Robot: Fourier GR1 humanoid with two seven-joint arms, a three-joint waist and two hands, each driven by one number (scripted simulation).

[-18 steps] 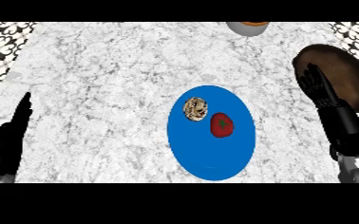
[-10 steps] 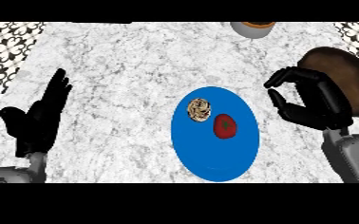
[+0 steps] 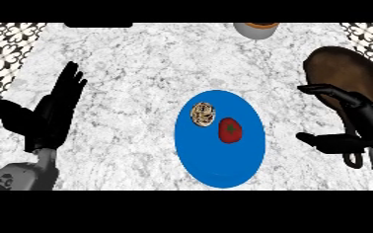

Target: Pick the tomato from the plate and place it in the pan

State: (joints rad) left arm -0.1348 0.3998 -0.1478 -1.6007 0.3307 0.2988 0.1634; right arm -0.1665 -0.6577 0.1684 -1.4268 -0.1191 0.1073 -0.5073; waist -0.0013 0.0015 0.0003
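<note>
A red tomato [image 3: 231, 130] lies on a blue plate [image 3: 218, 165] at the counter's middle, just right of a round speckled cookie [image 3: 203, 114]. The brown pan [image 3: 342, 69] sits at the right edge, partly hidden by my right hand [image 3: 348, 128]. That hand is open, thumb and fingers spread wide, to the right of the plate and apart from the tomato. My left hand [image 3: 51, 113] rests open at the left, fingers up, far from the plate.
A grey cup with an orange rim [image 3: 256, 28] stands at the back edge. A dark object [image 3: 98, 24] shows at the back left. Patterned tiles [image 3: 16, 39] border the white marble counter [image 3: 138, 74] at both upper corners.
The left hand has come further into view from the left edge. The right hand has spread from a curled pose and moved down beside the plate. Tomato and plate have not moved.
</note>
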